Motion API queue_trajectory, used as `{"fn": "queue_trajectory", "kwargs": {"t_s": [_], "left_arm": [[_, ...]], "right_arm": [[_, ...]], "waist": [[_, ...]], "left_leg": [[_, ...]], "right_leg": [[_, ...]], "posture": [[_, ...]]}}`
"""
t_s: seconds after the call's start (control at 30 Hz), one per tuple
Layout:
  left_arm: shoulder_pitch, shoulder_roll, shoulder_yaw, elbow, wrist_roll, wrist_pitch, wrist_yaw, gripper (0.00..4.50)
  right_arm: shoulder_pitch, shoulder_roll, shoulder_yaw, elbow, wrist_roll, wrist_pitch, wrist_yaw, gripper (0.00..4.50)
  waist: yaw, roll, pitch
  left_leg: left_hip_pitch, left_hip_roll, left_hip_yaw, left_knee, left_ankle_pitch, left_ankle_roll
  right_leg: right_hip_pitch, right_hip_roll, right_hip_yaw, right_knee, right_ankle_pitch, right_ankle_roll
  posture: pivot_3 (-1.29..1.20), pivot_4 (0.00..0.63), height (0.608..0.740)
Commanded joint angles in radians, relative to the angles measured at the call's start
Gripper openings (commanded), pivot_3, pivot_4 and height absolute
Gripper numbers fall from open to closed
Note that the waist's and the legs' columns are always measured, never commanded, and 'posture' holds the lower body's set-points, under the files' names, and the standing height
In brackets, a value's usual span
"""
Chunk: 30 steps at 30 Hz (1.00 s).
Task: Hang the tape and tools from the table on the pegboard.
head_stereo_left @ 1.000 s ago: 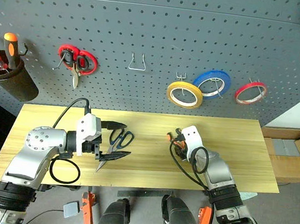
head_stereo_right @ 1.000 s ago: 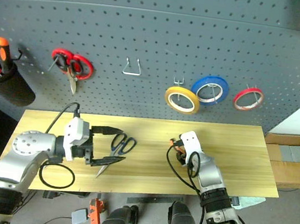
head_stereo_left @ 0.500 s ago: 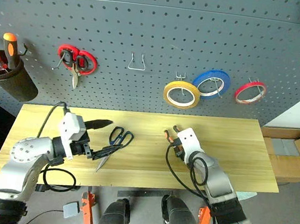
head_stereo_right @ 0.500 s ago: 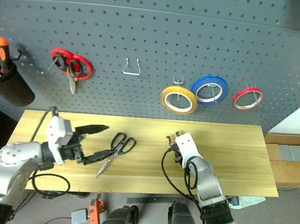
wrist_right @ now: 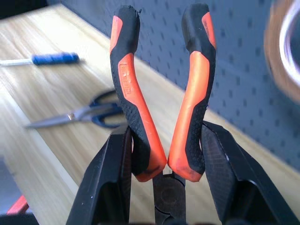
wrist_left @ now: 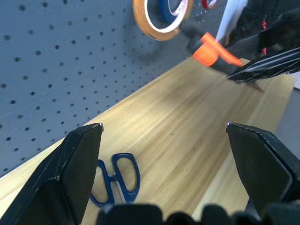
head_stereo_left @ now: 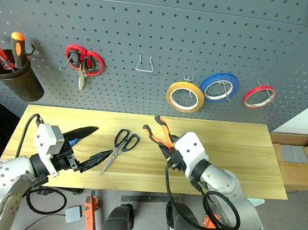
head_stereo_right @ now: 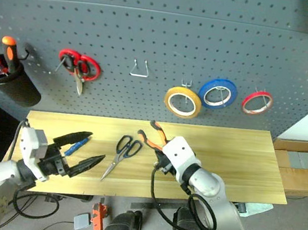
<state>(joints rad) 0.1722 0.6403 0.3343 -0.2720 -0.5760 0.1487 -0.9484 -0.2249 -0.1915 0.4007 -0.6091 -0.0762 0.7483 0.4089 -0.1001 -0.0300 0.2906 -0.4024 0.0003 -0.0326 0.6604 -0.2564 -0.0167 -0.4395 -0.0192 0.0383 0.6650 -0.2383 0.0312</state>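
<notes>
Lifted off the table [head_stereo_left: 235,143] since a second ago, the pliers [head_stereo_left: 162,133] ride clamped in the right gripper [head_stereo_left: 172,151], handles toward the pegboard [head_stereo_left: 154,30]. Best spread them over the free hook [head_stereo_left: 144,64]. Left gripper [head_stereo_left: 84,145] gapes empty; scissors [head_stereo_left: 118,147] wait.

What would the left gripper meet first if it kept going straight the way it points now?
Probably nothing close: the open left gripper points across the bare table, passing the scissors beside it, toward the pliers held by the right gripper.
</notes>
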Motion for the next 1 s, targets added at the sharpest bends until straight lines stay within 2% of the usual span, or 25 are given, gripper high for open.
{"fn": "queue_trajectory", "kwargs": {"t_s": [0.03,0.1,0.3,1.0], "left_arm": [[-0.020,-0.005,0.028,-0.047,-0.035,0.009,0.022,4.50],[-0.036,-0.010,0.026,-0.041,-0.034,0.006,0.036,4.50],[-0.082,-0.028,0.030,-0.032,-0.042,0.014,0.070,4.50],[-0.147,-0.055,0.016,-0.039,-0.027,0.015,0.135,4.50]], "right_arm": [[-0.107,0.058,-0.061,-0.045,0.028,-0.036,-0.034,1.73],[-0.186,0.089,-0.075,-0.018,0.036,-0.033,-0.046,1.73],[-0.299,0.139,-0.090,0.046,0.049,-0.047,-0.067,1.73],[-0.653,0.280,-0.129,0.507,0.055,-0.357,-0.126,1.73]], "waist": [[0.000,0.000,0.000],[0.001,0.000,0.000],[0.006,0.000,0.000],[0.010,0.000,0.000]], "left_leg": [[0.000,0.000,0.000,0.000,0.000,0.000],[0.000,0.000,0.000,0.000,0.000,0.000],[-0.001,0.000,0.000,-0.001,-0.001,-0.001],[-0.002,0.000,-0.001,0.000,-0.001,-0.001]], "right_leg": [[0.000,0.000,0.000,0.000,0.000,0.000],[0.000,0.000,0.000,0.000,0.001,0.000],[-0.001,0.000,0.000,-0.001,0.004,-0.005],[-0.002,0.000,-0.001,0.000,0.005,-0.007]], "posture": [[-0.11,0.285,0.740],[-0.11,0.285,0.740],[-0.11,0.284,0.740],[-0.08,0.288,0.740]]}}
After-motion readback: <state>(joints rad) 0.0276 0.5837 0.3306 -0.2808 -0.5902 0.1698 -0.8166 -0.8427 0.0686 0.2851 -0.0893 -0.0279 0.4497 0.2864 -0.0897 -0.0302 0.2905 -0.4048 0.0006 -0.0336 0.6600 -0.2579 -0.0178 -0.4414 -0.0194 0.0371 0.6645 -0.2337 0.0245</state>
